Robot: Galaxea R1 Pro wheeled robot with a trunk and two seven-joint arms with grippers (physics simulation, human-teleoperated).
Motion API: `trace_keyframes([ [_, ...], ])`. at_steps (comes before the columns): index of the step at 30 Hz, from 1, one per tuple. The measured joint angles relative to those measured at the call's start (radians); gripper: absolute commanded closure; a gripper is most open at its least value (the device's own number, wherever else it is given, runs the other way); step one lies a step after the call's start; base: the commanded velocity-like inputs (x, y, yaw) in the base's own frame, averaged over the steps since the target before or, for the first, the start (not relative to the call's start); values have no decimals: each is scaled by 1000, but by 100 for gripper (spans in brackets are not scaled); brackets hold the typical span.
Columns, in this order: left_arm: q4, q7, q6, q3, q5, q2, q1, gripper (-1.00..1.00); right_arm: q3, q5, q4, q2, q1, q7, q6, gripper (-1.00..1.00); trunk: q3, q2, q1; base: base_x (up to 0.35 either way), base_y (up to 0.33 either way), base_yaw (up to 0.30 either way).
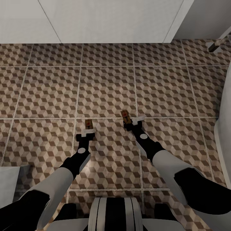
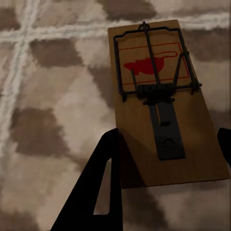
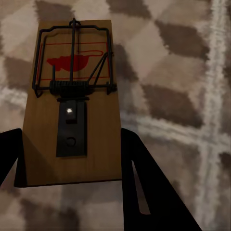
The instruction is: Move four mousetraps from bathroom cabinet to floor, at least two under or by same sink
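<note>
Two mousetraps are near the patterned bathroom floor (image 1: 48,89), one at the tip of each arm. The left mousetrap (image 1: 89,123) (image 2: 144,120) is a brown wooden board with a wire spring and a red mouse print. My left gripper (image 1: 88,129) (image 2: 168,134) is shut on its rear end, a black finger (image 2: 103,178) against each long edge. The right mousetrap (image 1: 125,116) (image 3: 101,125) looks the same, and my right gripper (image 1: 127,122) (image 3: 72,132) is shut on it likewise. Both traps are level and very close to the tiles. The sink is out of view.
White flat panels (image 1: 96,19) run along the far edge of the tiles. A curved white body (image 1: 224,128) borders the right side, a white surface (image 1: 9,183) sits at lower left, and a small pale fixture (image 1: 215,46) is at top right. Open tiles lie ahead.
</note>
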Motion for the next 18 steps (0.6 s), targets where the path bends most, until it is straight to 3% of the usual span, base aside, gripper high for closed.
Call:
trace_keyframes([
  [12, 28, 0, -21, 0, 0, 1, 0, 100, 0, 0, 25, 2, 0, 0, -20, 100, 0, 0, 0, 8, 0, 0],
  [18, 29, 0, -21, 0, 0, 1, 0, 100, 0, 0, 29, 3, 0, 0, -21, 100, 0, 0, 0, 220, 0, 0],
])
